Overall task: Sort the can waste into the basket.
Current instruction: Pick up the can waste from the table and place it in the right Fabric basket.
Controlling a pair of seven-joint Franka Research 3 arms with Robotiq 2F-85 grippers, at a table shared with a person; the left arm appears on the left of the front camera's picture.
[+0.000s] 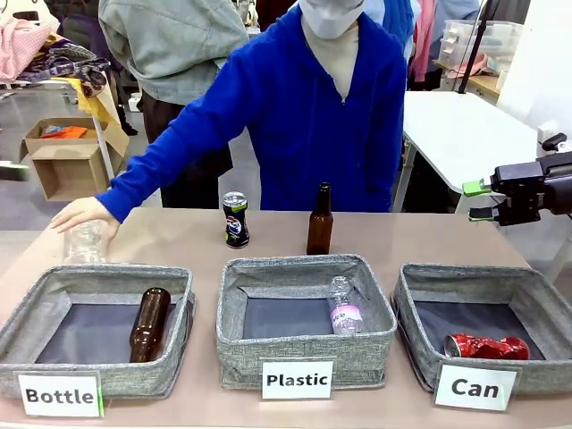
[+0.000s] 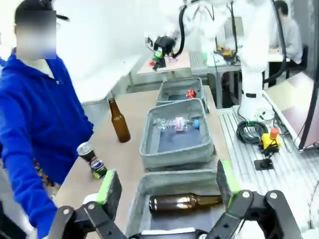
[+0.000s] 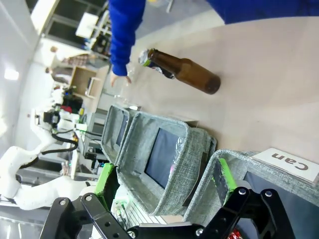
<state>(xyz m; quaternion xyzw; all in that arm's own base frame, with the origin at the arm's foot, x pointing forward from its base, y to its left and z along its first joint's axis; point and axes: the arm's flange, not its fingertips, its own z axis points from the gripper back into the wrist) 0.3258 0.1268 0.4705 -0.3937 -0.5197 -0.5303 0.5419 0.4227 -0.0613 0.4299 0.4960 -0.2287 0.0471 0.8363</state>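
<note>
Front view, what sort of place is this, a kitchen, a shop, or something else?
Probably a robotics lab set up for waste sorting: the right gripper by the table, the Bottle basket, Plastic basket and Can basket, cardboard boxes behind.

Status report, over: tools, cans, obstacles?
Left tool, right tool open, empty. Red can in Can basket; Pepsi can upright on table. Brown bottle stands beside it.

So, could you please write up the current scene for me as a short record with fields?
Can basket: holds crushed red can
Pepsi can: upright on table, behind Plastic basket
Standing brown bottle: beside Pepsi can, not touching
Person's hand: on clear bottle behind Bottle basket
Right end effector: open, empty, raised at the right side
Left end effector: open, empty, facing Bottle basket
</note>
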